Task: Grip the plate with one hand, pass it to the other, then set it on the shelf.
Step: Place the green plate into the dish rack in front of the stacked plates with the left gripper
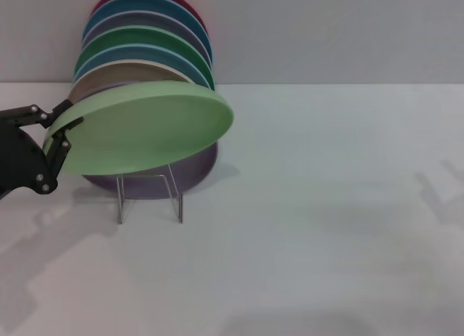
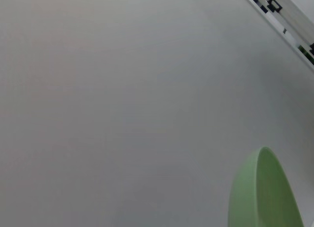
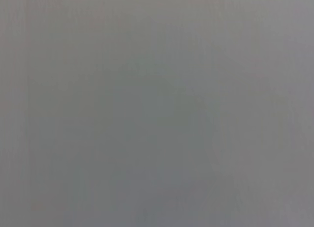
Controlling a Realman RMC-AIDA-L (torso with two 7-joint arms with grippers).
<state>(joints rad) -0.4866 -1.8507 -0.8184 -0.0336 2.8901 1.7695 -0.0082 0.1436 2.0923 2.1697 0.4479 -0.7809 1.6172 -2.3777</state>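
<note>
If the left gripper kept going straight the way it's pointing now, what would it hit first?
Nothing new: the left gripper points toward the robot's right and is already clamped on the rim of the pale green plate. Past that, the line probably crosses the row of plates on the wire stand, though depth is unclear.

No text, label, brand, number or sign can be read anywhere in these pictures.
</note>
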